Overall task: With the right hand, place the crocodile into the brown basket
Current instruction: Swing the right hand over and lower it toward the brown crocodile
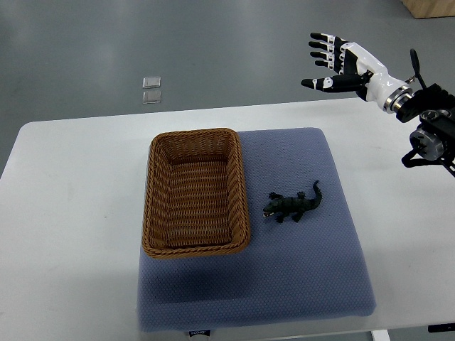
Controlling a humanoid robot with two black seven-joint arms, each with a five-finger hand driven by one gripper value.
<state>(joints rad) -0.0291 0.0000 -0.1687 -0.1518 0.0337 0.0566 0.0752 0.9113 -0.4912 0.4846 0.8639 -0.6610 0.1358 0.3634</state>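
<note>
1. White rounded-corner table [71, 213]: bears every item below.
2. Blue-grey padded fabric mat [306, 277]: lies flat at table centre.
3. Brown woven wicker basket [195, 135], rectangular: on the mat's left part, holding nothing.
4. White-and-black robot right hand [340, 65]: raised over the table's far right edge, fingers spread, grasping nothing, well apart from the toy.
5. Small dark green plastic crocodile [293, 204]: on the mat, just right of the basket, snout toward it. Probably light, stiff and somewhat slick; best pinched across the mid-body, since the tail is thin.
6. Two small clear squares [151, 90]: on the floor beyond.
</note>
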